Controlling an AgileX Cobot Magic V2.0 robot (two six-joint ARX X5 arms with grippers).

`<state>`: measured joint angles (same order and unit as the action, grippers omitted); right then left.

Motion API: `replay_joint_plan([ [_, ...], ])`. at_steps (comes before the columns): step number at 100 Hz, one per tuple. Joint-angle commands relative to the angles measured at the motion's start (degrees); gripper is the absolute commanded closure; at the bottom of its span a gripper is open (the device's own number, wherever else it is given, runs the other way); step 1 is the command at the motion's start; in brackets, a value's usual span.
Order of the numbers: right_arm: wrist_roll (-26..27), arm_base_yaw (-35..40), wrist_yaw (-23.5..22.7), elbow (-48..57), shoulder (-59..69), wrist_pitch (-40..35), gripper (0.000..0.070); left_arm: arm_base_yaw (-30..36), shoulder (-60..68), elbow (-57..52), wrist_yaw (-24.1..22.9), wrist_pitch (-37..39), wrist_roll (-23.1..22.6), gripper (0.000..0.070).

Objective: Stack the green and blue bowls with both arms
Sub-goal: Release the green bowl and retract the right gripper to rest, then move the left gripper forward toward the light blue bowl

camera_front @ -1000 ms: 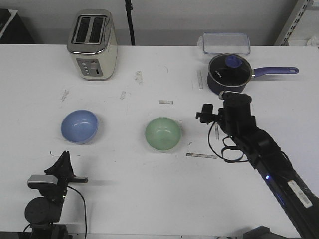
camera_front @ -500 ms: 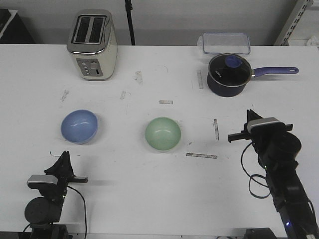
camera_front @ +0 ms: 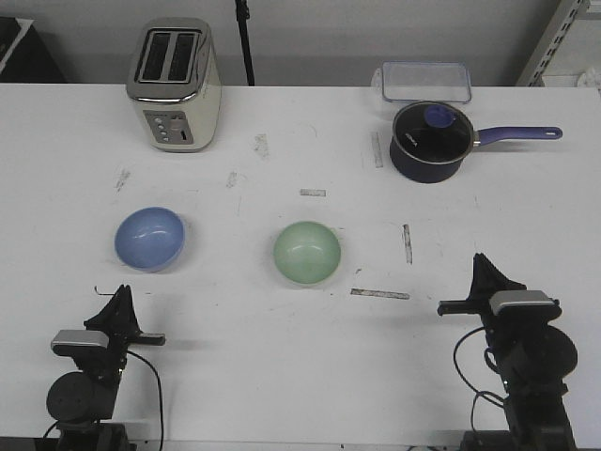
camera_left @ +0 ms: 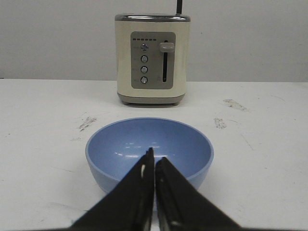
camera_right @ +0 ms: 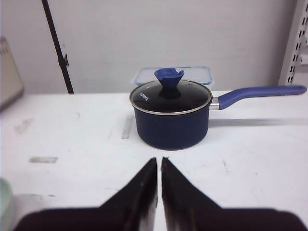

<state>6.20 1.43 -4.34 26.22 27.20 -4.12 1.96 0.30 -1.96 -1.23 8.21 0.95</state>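
The blue bowl [camera_front: 149,238] sits upright on the table's left side, and the green bowl [camera_front: 307,253] sits apart from it near the middle. My left gripper [camera_front: 120,295] rests at the near left edge, just short of the blue bowl, shut and empty. In the left wrist view the gripper [camera_left: 154,154] points at the blue bowl [camera_left: 120,144] straight ahead. My right gripper [camera_front: 482,263] is at the near right edge, shut and empty. In the right wrist view the gripper [camera_right: 159,161] is shut, and a sliver of the green bowl [camera_right: 3,192] shows at the edge.
A cream toaster [camera_front: 175,85] stands at the back left, beyond the blue bowl. A navy saucepan [camera_front: 430,141] with a purple handle and a clear lidded container [camera_front: 424,80] stand at the back right. Tape marks dot the white table [camera_front: 282,357].
My right arm has drawn back from beside the saucepan to the table's near right edge. The left arm and both bowls have not moved.
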Motion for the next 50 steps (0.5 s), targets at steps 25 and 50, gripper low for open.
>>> replay_joint_plan([
  [25, 2.6, 0.1, 0.0, -0.6, -11.2, -6.5, 0.0691, 0.0, -0.1, 1.3, -0.1, 0.9, -0.3, 0.0699],
  [50, 2.6, 0.1, 0.0, -0.5, -16.8, -7.1, 0.0691, 0.0, -0.1, 1.3, -0.1, 0.9, -0.3, 0.0699],
])
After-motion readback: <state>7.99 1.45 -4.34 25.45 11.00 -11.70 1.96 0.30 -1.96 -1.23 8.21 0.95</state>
